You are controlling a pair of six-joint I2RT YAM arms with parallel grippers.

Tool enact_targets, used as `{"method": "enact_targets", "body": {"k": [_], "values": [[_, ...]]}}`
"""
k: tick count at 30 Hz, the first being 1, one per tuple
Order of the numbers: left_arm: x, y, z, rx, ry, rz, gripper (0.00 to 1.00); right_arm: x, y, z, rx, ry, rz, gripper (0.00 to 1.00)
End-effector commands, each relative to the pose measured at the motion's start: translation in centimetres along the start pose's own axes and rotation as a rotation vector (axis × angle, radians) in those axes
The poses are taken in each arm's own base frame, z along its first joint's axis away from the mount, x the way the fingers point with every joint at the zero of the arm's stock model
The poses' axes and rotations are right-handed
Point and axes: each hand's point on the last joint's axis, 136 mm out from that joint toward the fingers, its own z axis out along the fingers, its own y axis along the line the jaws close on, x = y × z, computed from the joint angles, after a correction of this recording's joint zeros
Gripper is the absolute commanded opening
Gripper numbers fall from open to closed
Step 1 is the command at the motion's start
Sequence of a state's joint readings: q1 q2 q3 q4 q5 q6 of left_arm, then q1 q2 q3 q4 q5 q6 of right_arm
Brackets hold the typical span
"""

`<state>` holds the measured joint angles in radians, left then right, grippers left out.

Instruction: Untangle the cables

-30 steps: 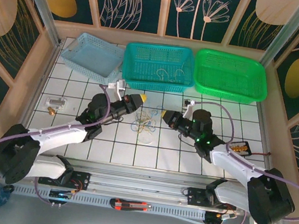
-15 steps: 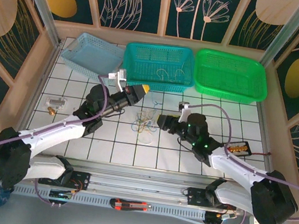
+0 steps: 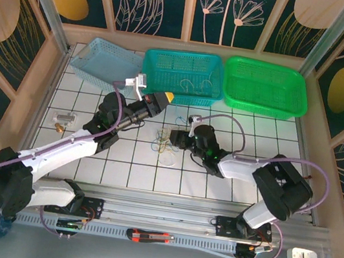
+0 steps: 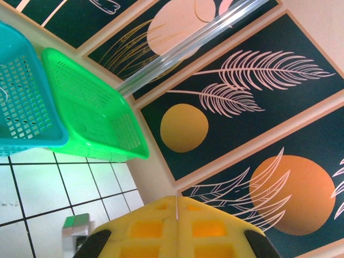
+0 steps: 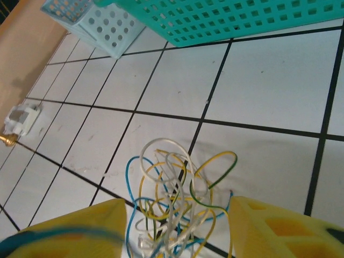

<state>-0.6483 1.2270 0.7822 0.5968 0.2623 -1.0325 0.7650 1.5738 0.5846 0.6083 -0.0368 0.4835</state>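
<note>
Mid-table, the right gripper stands partly open, its yellow fingers either side of the cables, a tangle lying on the white tiles. Farther left, the left gripper is closed and empty, near the teal basket.

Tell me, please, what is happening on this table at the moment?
Two robot arms are working on a small tangle of blue, yellow and whitish cables on the tiled table. The right gripper is down at the tangle with its jaws open, straddling the wires without closing on them. The left gripper is shut and raised near the teal basket, away from the tangle. The cables look knotted together.
</note>
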Motion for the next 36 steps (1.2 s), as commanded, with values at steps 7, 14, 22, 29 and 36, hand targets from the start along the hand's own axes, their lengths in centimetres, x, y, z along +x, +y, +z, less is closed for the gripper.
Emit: {"method": "enact_targets", "body": {"k": [7,14,22,29,36], "values": [[-6.2,-12.1,-0.1,0.194,-0.076,0.103,0.0,1.3,-2.7,1.0,0.101,-0.053,0.106,0.33],[-10.8,-18.1,-0.1,0.24,-0.144,0.188,0.0,2.5,-3.8,0.8,0.136,-0.039,0.138,0.27],[-16.1,-21.3,-1.0,0.208,-0.234,0.294,0.0,3.4,-4.1,1.0,0.146,-0.015,0.159,0.27],[-20.6,-22.7,-1.6,0.115,-0.3,0.408,0.0,4.0,-4.2,0.9,0.15,-0.003,0.164,0.27],[-24.4,-23.2,-1.3,0.06,-0.355,0.452,0.0,4.7,-4.0,1.1,0.142,0.013,0.167,0.27]]}}
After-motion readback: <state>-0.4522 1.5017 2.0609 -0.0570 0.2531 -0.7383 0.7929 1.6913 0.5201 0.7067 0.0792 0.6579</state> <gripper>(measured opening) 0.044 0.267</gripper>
